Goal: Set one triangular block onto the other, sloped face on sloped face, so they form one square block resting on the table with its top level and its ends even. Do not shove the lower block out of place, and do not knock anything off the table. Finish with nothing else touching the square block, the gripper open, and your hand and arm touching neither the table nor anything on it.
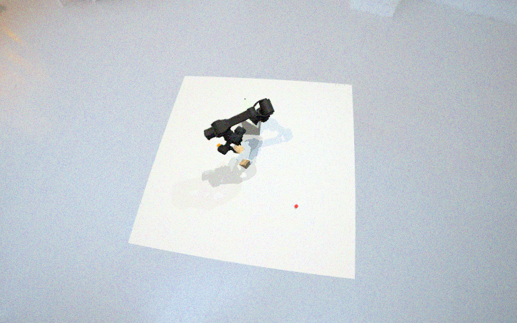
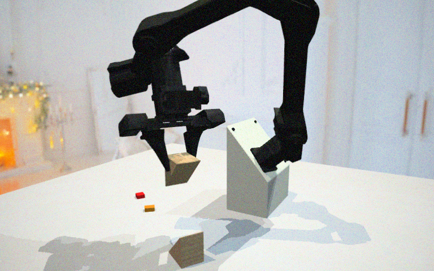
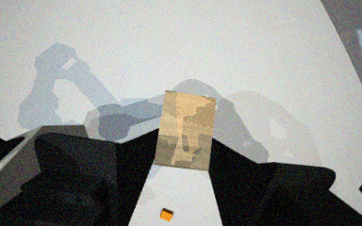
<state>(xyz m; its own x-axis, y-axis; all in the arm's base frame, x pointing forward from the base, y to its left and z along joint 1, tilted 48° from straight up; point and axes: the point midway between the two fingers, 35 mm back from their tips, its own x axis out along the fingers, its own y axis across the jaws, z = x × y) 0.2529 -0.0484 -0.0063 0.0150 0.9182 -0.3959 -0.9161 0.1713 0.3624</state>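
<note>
My gripper (image 2: 179,162) (image 3: 182,136) is shut on one wooden triangular block (image 1: 238,149) (image 2: 182,169) (image 3: 189,127), gripped by its ends. The held block is well above the table, its flat face up and roughly level, with the sloped face turned down toward the exterior camera. The other triangular block (image 1: 245,163) (image 2: 193,249) stands on the table, below the held one and nearer the exterior camera, apart from it. Its upright face shows in the exterior view, and its slope is turned away there. The lower block is not seen in the wrist view.
A grey wedge-shaped stand (image 1: 251,129) (image 2: 246,185) bears the arm on the white table (image 1: 305,243) (image 2: 383,207) (image 3: 264,38). A small orange brick (image 1: 218,145) (image 2: 149,208) (image 3: 166,215) and a small red brick (image 2: 139,195) lie near each other. Another red piece (image 1: 296,206) lies farther off.
</note>
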